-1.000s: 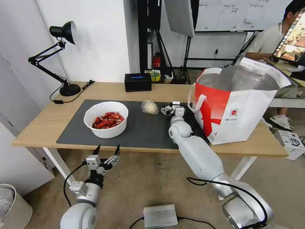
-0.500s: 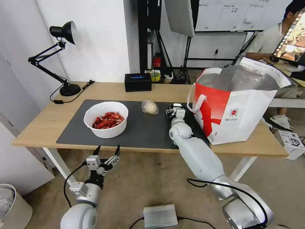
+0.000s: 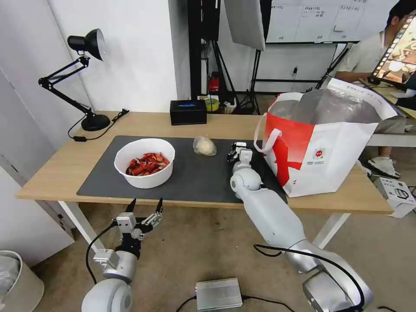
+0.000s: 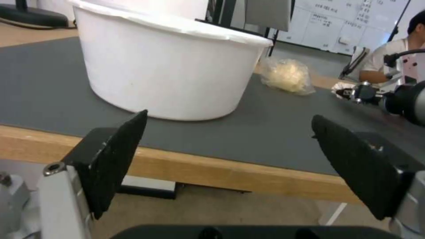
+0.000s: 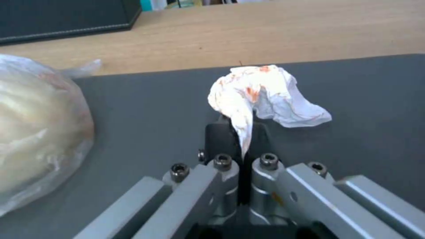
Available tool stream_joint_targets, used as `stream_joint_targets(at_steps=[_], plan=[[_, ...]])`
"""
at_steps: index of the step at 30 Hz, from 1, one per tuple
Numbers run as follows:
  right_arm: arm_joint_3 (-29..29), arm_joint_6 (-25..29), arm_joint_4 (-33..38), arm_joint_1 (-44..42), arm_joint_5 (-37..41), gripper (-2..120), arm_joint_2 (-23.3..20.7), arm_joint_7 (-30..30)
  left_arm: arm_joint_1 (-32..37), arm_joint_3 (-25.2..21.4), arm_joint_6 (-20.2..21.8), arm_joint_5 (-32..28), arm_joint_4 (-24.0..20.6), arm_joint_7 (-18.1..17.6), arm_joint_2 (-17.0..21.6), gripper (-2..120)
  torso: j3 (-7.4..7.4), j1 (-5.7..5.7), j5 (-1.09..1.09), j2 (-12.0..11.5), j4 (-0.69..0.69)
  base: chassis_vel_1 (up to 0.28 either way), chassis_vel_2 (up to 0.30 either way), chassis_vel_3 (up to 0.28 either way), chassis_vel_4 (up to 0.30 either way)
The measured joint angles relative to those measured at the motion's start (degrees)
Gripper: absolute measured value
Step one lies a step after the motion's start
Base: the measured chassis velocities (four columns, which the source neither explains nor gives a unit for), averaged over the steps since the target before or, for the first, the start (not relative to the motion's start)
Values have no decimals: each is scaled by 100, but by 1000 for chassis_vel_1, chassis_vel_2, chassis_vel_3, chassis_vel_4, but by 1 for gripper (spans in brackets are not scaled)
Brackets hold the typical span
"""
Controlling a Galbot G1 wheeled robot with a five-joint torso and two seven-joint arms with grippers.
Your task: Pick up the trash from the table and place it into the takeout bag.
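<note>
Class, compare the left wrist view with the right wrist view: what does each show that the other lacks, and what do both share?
Left wrist alone: the white bowl, the table's front edge, and the open left gripper before that edge. Right wrist alone: the black tissue box. Both: the grey mat, the clear bag, and the crumpled tissue pinched in the shut right gripper.

small clear bag [image 5: 40, 132] — cut by edge | crumpled tissue [image 5: 265, 96] — tail hidden between jaws

Black desk lamp [image 3: 82, 78], black tissue box [image 3: 188, 112], silver box [image 3: 218, 294] on floor
</note>
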Motion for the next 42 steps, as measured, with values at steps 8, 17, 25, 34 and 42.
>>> stream_joint_targets(at_steps=[8,17,25,34,42], plan=[[-62,264,217,-89,-20,0,-65,-118,-5,-17,-8,-16,8,0,26,100,0,0,0,0,0,0,0,0,0],[-197,536,563,-220,-144,0,-230,-323,-9,-26,-14,-51,35,0,91,100,0,0,0,-1,0,0,0,0,0],[-380,921,1004,-403,-357,0,-325,-641,-3,-57,-15,-66,32,-3,137,100,0,0,0,-1,0,0,0,0,0],[-534,1335,1617,-685,-1091,0,-492,-875,65,-173,-31,-176,16,-6,235,100,0,0,0,-1,0,0,0,0,0],[-385,1764,2255,-1035,-1981,0,-770,-1193,76,-190,-39,-186,-27,-8,256,100,-1,0,0,-1,0,0,0,0,0]])
